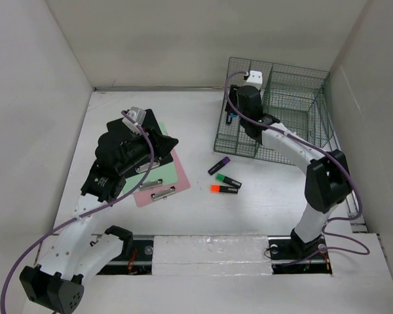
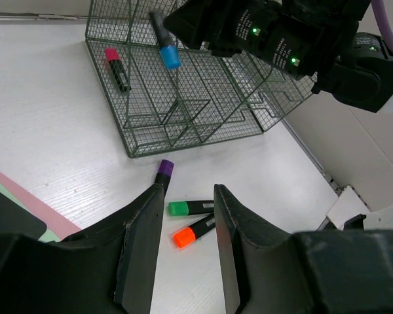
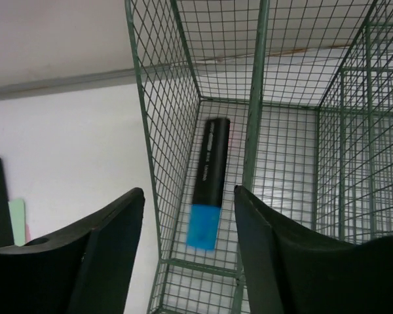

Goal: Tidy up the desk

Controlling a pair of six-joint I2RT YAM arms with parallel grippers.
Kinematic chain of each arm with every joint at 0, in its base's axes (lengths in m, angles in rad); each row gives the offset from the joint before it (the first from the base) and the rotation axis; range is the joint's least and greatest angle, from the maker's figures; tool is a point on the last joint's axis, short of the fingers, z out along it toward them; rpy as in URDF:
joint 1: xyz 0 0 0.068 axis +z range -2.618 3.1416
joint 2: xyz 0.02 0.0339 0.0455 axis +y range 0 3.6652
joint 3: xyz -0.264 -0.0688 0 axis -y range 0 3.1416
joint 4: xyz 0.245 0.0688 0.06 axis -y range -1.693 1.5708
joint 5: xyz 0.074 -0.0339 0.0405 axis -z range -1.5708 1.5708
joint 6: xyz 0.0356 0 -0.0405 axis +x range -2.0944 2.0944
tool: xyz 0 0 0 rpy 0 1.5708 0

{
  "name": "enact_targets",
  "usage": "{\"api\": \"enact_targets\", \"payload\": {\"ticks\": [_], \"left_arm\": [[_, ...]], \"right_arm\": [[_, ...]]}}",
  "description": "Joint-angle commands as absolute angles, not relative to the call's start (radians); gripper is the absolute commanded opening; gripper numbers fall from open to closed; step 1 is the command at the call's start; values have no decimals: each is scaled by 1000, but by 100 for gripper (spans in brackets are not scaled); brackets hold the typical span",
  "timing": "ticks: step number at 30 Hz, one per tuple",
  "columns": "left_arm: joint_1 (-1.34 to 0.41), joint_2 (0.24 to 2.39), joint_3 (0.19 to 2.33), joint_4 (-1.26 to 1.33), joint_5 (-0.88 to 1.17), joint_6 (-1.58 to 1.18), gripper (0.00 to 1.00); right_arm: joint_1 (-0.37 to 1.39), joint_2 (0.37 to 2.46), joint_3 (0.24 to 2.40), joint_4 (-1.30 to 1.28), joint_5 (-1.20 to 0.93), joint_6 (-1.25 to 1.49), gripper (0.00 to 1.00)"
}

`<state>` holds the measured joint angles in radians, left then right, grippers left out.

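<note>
White walls close in a plain white counter that spreads wide beneath both my arms. A green wire rack stands on it at the far right corner. My right gripper hangs over the rack's left compartment, jaws spread, with a blue-capped marker loose inside the mesh below them. A pink-capped marker lies in that same compartment. Just in front of the rack, purple, green and orange markers rest on the counter. Well left of the rack, my left gripper hovers above stacked clipboards, jaws parted, pinching nothing.
</note>
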<state>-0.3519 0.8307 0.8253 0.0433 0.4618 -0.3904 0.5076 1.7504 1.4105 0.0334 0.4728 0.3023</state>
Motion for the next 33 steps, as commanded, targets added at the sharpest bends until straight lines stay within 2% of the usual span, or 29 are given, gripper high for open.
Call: {"api": "enact_targets", "payload": {"ticks": [1,3,7,8,9,10,12,13,17,18,20,21,24,28,33], "left_arm": [[-350,810,856,66,453,-373,33],[-350,807,851,72,457,-374,33],[-350,818,857,68,462,-374,33],[-350,818,854,71,466,-376,33],[-350,815,851,74,472,-379,33],[-350,816,853,78,477,-379,33],[-350,821,859,75,471,-377,33],[-350,818,858,71,466,-376,33],[-350,810,848,81,468,-377,34],[-350,814,854,80,469,-379,34],[-350,830,859,75,479,-380,34],[-350,830,853,78,491,-382,34],[-350,834,857,84,483,-385,34],[-350,835,853,83,489,-383,34],[-350,835,862,69,476,-376,34]], "right_arm": [[515,1706,1448,63,462,265,64],[515,1683,1419,77,437,268,71],[528,1594,1281,109,413,287,70],[537,1557,1222,117,399,294,66],[537,1539,1192,111,384,298,56],[548,1517,1160,107,361,296,30],[587,1462,1045,116,342,302,4],[638,1436,964,129,330,304,0],[673,1417,842,120,296,317,0],[684,1416,821,100,282,328,1],[695,1422,778,84,235,354,13],[712,1424,769,81,232,363,31],[742,1434,755,89,274,394,61],[742,1485,776,150,253,391,77],[742,1655,902,100,281,425,77]]}}
